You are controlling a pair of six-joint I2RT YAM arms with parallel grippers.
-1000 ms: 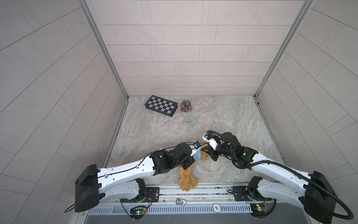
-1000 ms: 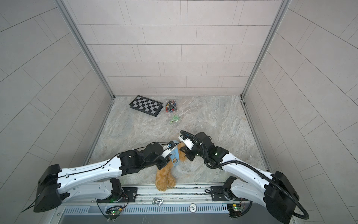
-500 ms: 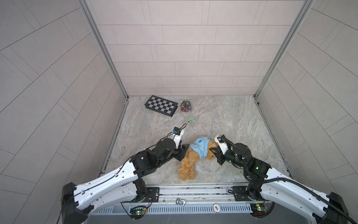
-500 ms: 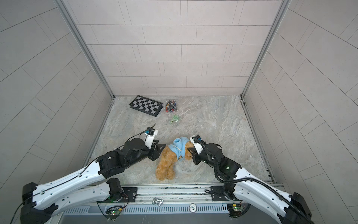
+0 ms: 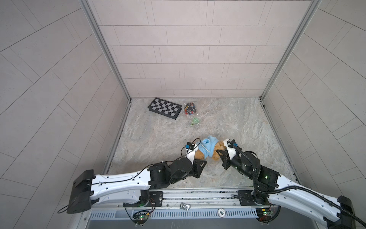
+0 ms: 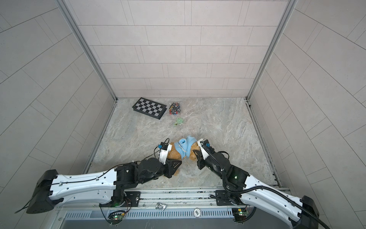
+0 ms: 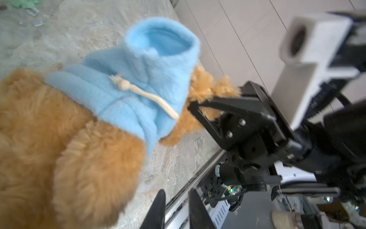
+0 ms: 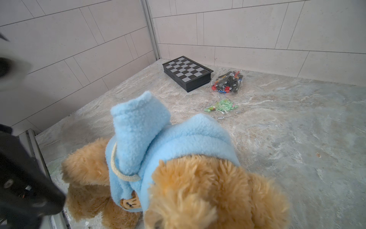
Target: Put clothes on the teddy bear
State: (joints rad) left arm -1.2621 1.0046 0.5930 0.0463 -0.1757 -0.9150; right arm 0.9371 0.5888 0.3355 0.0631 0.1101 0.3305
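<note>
Left gripper (image 7: pixel 176 200): jaws slightly apart, nothing between them. Right gripper (image 5: pixel 219 154): jaws closed on head fur of the teddy bear (image 8: pixel 198 188). The bear lies on the tabletop (image 5: pixel 158 138) between the two grippers, its legs just beside the left gripper. A blue hoodie (image 8: pixel 158 142) covers its torso; one sleeve stands up, hollow.

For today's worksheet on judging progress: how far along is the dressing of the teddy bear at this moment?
Done: the light blue hoodie is around the teddy bear, whose head is out. In hand: the right hand is closed at the bear's fur, and the left hand is open and empty beside it. Left: one sleeve stands up empty, so an arm probably still needs threading.
</note>
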